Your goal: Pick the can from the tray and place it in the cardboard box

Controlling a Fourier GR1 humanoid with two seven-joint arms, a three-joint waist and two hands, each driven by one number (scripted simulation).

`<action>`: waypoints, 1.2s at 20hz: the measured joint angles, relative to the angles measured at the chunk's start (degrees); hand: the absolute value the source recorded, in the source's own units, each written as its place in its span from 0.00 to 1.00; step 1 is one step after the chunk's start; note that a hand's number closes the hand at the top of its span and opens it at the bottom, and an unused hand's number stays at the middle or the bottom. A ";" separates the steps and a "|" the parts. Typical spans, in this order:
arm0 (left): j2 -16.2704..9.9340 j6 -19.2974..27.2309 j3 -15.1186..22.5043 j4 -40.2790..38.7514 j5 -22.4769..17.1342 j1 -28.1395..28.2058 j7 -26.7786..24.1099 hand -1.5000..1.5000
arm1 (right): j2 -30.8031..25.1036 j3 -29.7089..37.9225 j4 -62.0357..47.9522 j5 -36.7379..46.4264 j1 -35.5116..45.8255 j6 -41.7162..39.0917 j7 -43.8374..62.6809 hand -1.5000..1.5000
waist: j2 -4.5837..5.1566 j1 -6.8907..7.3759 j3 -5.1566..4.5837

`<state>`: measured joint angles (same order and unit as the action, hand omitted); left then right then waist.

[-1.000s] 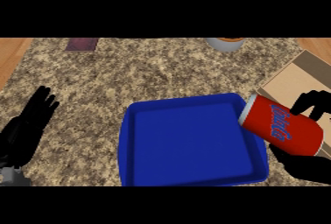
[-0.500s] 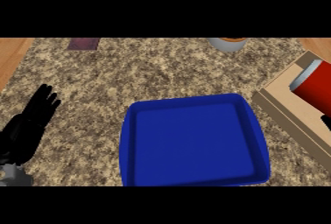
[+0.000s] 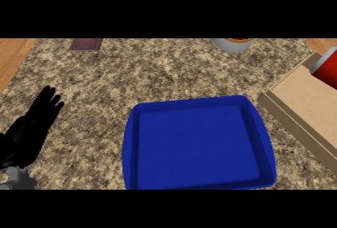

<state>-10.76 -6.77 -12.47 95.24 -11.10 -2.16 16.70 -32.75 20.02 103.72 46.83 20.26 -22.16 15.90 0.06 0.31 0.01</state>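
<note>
the robot's left hand (image 3: 34,127) rests at the lower left of the head view, black fingers straight and pointing up over the speckled granite counter (image 3: 151,75), holding nothing. the right hand shows in no part of the view.

just to the right of that hand, with a strip of bare counter between them, lies a blue rectangular plastic tray (image 3: 135,147) with rounded corners and a raised rim; nothing lies in it. further right again, beyond the tray and not touching it, sits a tan cardboard box (image 3: 309,104), set at a slant so that its long side runs from upper left to lower right and its far part is cut by the right edge.

well up and to the right of the hand, at the top edge, stands a small grey round cup with an orange-brown top (image 3: 232,43), only its lower part showing. almost straight up from the hand, also at the top edge, lies a flat dark maroon rectangular piece (image 3: 86,43). a strip of wooden floor (image 3: 13,55) shows along the counter's left side.

the red cylindrical can (image 3: 327,67) is far across from the hand, at the right edge above the box's upper end. only a sliver of its red side shows, so its long axis seems tilted, though that cannot be told surely, nor what holds it.
</note>
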 measured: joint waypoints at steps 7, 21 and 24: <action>0.80 0.40 0.58 0.09 0.75 -0.18 -0.03 0.50 | 0.41 0.40 -12.80 1.58 -0.54 8.29 -9.52 1.00 | 0.02 -0.01 0.02; -0.07 -0.25 -0.28 1.17 0.11 -0.09 1.23 0.50 | -0.12 1.63 -39.41 -0.05 1.06 10.48 -19.14 0.00 | 0.04 0.15 0.03; -0.66 -0.39 -1.03 -0.21 -0.20 -1.41 1.16 0.50 | 1.63 2.68 -39.53 -2.34 0.44 12.59 -22.12 0.00 | -0.01 -0.09 0.02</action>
<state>-11.42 -7.16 -13.50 95.03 -11.30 -3.56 17.86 -31.12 22.69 64.19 44.49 20.69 -9.57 -6.22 0.05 0.22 0.03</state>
